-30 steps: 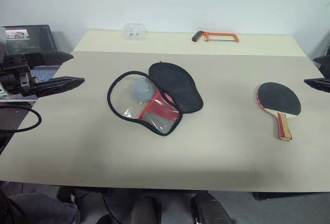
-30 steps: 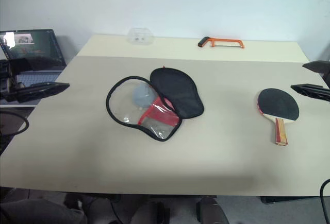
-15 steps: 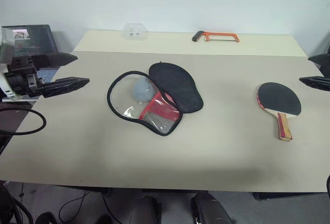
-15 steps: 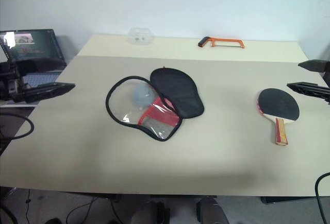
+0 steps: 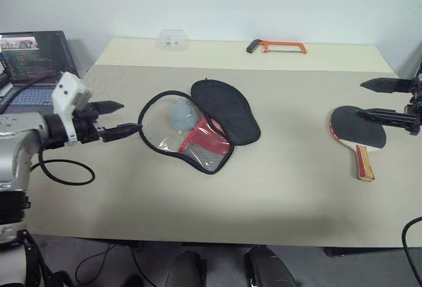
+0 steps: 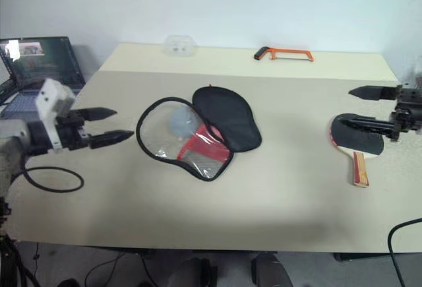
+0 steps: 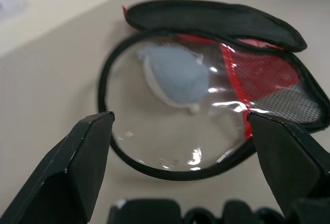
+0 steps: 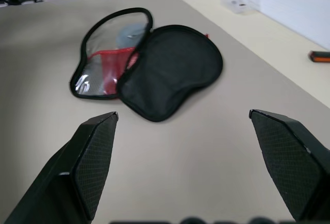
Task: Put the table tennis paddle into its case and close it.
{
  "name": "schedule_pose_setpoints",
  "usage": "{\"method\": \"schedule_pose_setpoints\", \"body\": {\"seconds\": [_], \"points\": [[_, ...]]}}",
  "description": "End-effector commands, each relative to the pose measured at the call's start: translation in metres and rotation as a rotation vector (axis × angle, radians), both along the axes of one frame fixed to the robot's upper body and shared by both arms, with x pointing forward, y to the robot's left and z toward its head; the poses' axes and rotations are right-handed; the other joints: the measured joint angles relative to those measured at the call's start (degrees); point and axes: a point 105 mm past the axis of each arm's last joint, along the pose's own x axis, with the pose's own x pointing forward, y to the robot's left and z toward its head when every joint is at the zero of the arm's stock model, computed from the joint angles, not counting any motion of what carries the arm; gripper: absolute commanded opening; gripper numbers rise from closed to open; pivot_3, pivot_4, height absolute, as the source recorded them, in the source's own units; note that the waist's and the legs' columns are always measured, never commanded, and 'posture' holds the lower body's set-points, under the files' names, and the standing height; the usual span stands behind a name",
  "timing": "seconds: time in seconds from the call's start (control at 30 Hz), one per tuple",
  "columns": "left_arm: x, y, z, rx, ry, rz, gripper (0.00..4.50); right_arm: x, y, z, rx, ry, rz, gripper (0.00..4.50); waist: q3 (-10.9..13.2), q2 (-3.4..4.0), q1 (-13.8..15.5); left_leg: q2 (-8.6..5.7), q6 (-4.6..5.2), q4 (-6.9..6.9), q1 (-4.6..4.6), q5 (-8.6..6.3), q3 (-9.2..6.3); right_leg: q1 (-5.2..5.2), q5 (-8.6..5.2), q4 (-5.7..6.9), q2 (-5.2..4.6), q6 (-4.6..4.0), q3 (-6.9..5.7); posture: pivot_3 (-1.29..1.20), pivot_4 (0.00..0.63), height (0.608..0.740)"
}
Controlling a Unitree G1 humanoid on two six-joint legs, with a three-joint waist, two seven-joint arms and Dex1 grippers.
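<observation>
Two hands are spread open, holding nothing. Left hand [image 5: 119, 119] hovers at frame left, just beside the case [image 5: 198, 125], which lies unzipped at centre of the counter [image 5: 264, 188], black flap folded back, grey charm [image 5: 180, 114] under the clear panel. Right hand [image 5: 382, 99] hovers at the right edge over the paddle [image 5: 358, 130], which lies flat, handle toward the lower frame. Upper frame: orange hacksaw [image 5: 277, 47], clear box [image 5: 173, 39]. Upper left: laptop [image 5: 33, 53].

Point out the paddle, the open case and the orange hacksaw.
table tennis paddle [image 5: 359, 127], left eye view, on its black rubber face.
case [image 5: 224, 110], left eye view, on the black fabric flap.
orange hacksaw [image 5: 283, 45], left eye view, on its frame.
</observation>
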Motion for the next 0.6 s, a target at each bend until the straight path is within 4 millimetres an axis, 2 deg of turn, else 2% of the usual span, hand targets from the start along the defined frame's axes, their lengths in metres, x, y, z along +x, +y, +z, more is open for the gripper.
{"method": "schedule_pose_setpoints", "body": {"seconds": [0.03, 0.13, 0.3, 0.4, 0.6], "points": [[-0.007, -0.009, -0.015, -0.017, 0.033, 0.024, 4.50, -0.005, 0.012, 0.006, 0.004, -0.024, 0.042, 4.48, 0.00, 0.00, -0.07, 0.00, 0.00, 0.00, 0.01, 0.00, 0.01, 0.00, 0.00, 0.01, 0.00, 0.00, 0.01, 0.00, 0.150, 0.740], [-0.011, -0.017, -0.037, -0.070, 0.101, 0.064, 4.50, -0.005, 0.021, 0.001, 0.003, -0.008, 0.063, 4.48, 0.00, -0.01, 0.00, 0.00, 0.00, 0.01, 0.00, 0.00, -0.02, 0.01, 0.00, 0.02, -0.01, 0.00, -0.01, 0.00, 0.150, 0.740], [-0.009, -0.028, -0.062, -0.132, 0.173, 0.155, 4.50, -0.005, 0.029, -0.003, 0.004, 0.005, 0.080, 4.48, -0.02, -0.03, 0.04, -0.03, 0.00, 0.02, 0.00, 0.00, -0.12, 0.06, 0.00, 0.02, -0.01, 0.00, 0.01, 0.00, 0.150, 0.740], [-0.001, -0.037, -0.068, -0.171, 0.189, 0.221, 4.50, -0.004, 0.031, -0.004, 0.002, 0.010, 0.084, 4.48, -0.02, -0.04, 0.09, -0.05, 0.00, 0.02, -0.01, 0.00, -0.15, 0.08, 0.00, 0.00, -0.03, 0.00, 0.00, 0.00, 0.150, 0.740], [0.012, -0.055, -0.064, -0.229, 0.210, 0.293, 4.50, -0.002, 0.031, -0.004, -0.004, 0.010, 0.081, 4.48, -0.03, -0.07, 0.17, -0.07, 0.00, 0.03, -0.02, 0.00, -0.20, 0.11, 0.01, 0.00, -0.01, 0.01, 0.01, 0.00, 0.150, 0.740]]}}
